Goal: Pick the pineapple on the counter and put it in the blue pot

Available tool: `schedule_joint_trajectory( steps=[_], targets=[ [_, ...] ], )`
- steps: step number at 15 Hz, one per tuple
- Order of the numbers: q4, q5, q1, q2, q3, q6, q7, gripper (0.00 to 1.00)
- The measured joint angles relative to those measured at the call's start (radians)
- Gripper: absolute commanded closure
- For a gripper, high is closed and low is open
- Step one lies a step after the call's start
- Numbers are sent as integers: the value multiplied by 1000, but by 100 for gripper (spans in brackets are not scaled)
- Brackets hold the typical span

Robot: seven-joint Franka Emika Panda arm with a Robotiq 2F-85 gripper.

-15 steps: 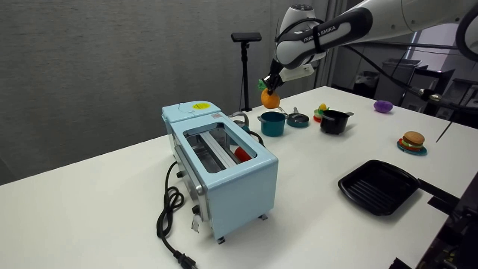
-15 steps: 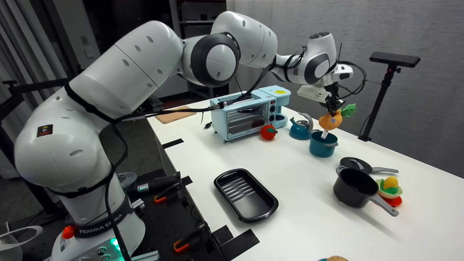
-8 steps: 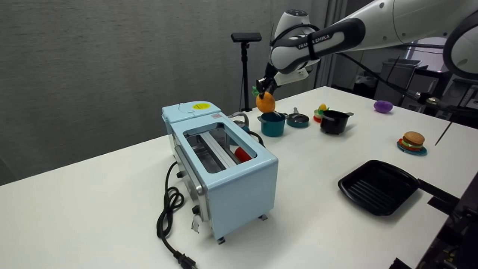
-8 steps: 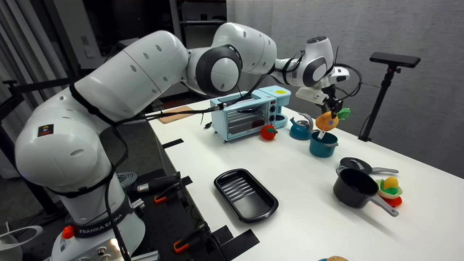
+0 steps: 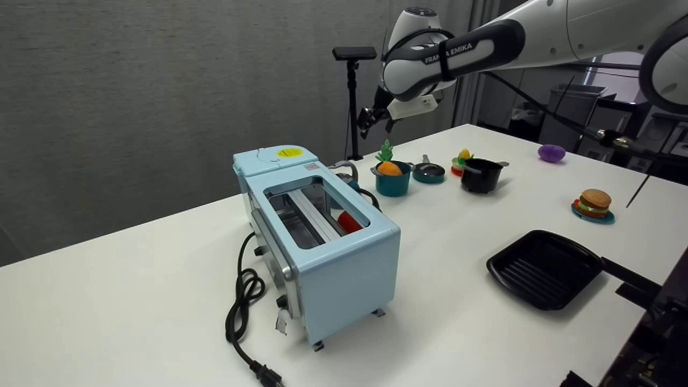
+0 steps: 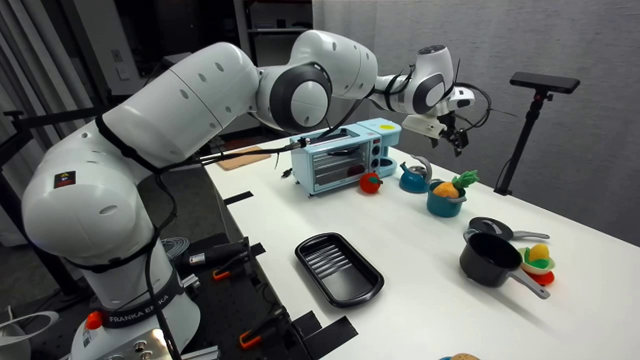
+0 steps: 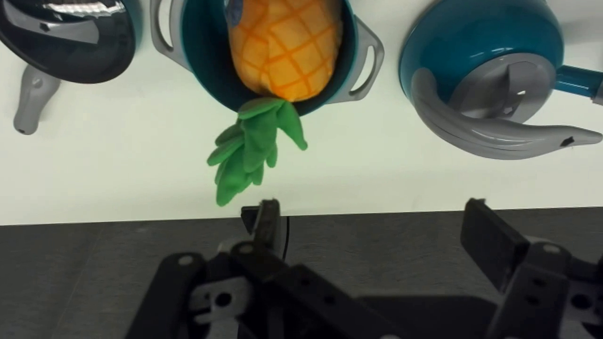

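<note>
The wrist view's top edge chops into the pineapple (image 7: 285, 52) and the blue pot (image 7: 207, 61). Toaster (image 5: 349, 279) blocks a good chunk of the kettle (image 5: 346, 178) in an exterior view; burger (image 6: 465, 357) mostly runs off the bottom edge in an exterior view.

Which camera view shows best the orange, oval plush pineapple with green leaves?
The wrist view: the orange, oval plush pineapple appears largest there, its crisscross skin and green leaves clear, though the picture's top edge cuts its body. Both exterior views show it small, part of its body hidden inside the round teal-blue pot.
</note>
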Motion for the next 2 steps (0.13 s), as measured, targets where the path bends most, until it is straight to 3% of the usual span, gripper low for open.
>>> schedule_joint_trajectory(
  steps=[2],
  targets=[
    [3, 0, 5, 0, 0, 0, 0, 0]
  ],
)
